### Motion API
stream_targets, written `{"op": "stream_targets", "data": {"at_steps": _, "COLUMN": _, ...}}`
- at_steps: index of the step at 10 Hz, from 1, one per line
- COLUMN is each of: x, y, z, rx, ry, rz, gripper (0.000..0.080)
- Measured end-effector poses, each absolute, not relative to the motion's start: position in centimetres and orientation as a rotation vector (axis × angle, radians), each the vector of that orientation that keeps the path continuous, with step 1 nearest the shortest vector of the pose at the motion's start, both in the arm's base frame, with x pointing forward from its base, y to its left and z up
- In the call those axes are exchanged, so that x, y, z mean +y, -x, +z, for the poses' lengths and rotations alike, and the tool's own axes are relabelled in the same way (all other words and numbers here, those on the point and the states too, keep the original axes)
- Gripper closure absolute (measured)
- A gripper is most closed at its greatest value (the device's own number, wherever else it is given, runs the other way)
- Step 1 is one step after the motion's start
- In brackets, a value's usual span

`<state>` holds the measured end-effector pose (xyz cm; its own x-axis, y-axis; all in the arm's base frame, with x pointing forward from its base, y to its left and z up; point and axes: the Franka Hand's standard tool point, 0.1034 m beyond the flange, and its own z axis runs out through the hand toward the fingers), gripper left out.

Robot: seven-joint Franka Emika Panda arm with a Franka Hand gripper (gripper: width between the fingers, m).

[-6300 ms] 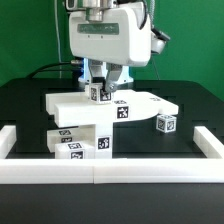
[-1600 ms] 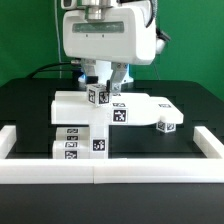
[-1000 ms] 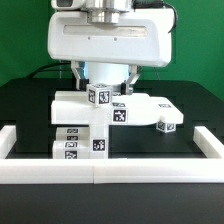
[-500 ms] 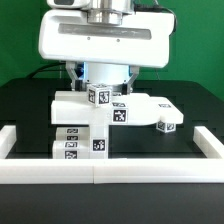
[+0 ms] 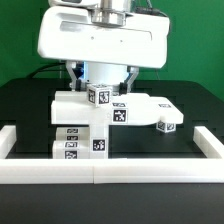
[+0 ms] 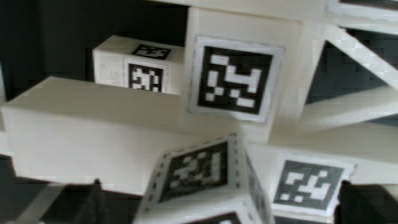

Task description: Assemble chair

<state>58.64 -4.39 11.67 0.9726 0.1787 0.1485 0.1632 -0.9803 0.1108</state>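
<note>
The chair parts are matte white blocks with black-and-white tags. A flat slab (image 5: 75,104) lies across a tagged upright block (image 5: 80,140). A small tagged cube (image 5: 99,96) stands on the slab, and another cube (image 5: 165,125) sits under the slab's end at the exterior view's right. My gripper (image 5: 100,78) hangs just above the top cube, open and holding nothing. In the wrist view the cube (image 6: 199,172) lies between my dark fingertips (image 6: 68,196), apart from both, with the gripper (image 6: 222,205) around it. A large tagged face (image 6: 235,78) fills the middle.
A plain white border rail (image 5: 110,172) runs along the front and up both sides of the black table. The robot's big white body (image 5: 100,40) hides the area behind the parts. A green wall stands at the back.
The hand has turned above the top cube, so its body looks larger. The cube and the other parts have shifted a little.
</note>
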Motion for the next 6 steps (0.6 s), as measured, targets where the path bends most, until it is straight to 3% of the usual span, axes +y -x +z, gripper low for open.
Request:
{"op": "stream_targets", "data": {"at_steps": 3, "x": -4.4, "y": -58.63, "z": 11.65, "rx": 0.262, "ry": -3.023, "rz": 0.24, "gripper": 0.0509}}
{"op": "stream_targets", "data": {"at_steps": 6, "x": -4.39, "y": -58.62, "z": 11.63, "rx": 0.162, "ry": -3.036, "rz": 0.246, "gripper": 0.0509}}
